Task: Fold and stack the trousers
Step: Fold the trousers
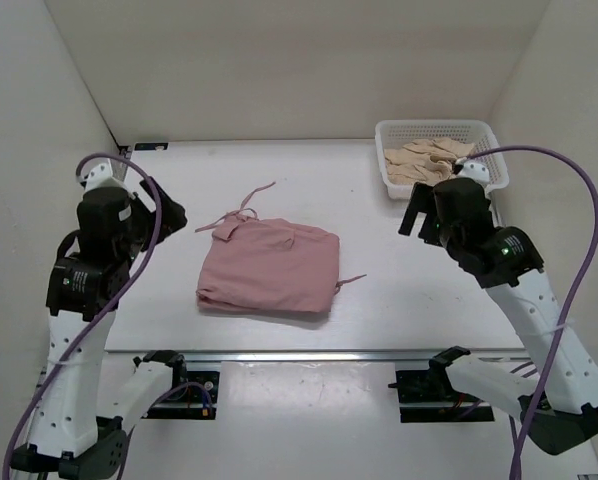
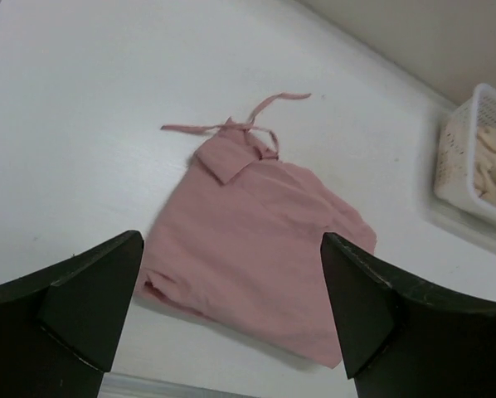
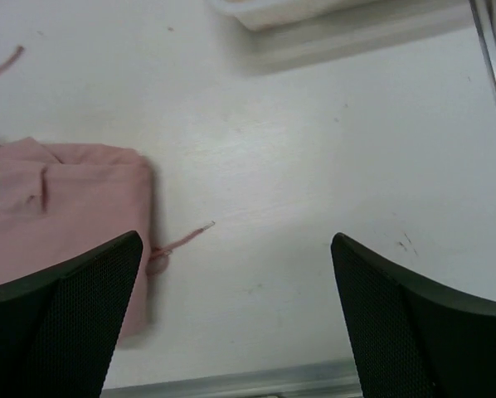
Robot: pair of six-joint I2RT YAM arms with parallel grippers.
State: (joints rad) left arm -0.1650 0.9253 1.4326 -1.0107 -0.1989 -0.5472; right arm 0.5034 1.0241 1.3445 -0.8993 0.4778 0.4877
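The dusty-pink trousers [image 1: 269, 267] lie folded into a compact rectangle in the middle of the white table, their drawstring trailing off the far-left corner and a short cord end poking out at the right. From the left wrist they [image 2: 256, 249] fill the space between the fingers, lower down on the table. The right wrist shows their right edge [image 3: 65, 207] at the left. My left gripper [image 1: 174, 215] hangs open in the air to the left of the trousers, holding nothing. To their right my right gripper [image 1: 416, 215] is raised and open, also with nothing in it.
A white plastic basket [image 1: 437, 133] with beige cloth garments [image 1: 429, 160] stands at the back right, just behind the right gripper. White walls enclose the table on three sides. A metal rail [image 1: 299, 354] runs along the near edge.
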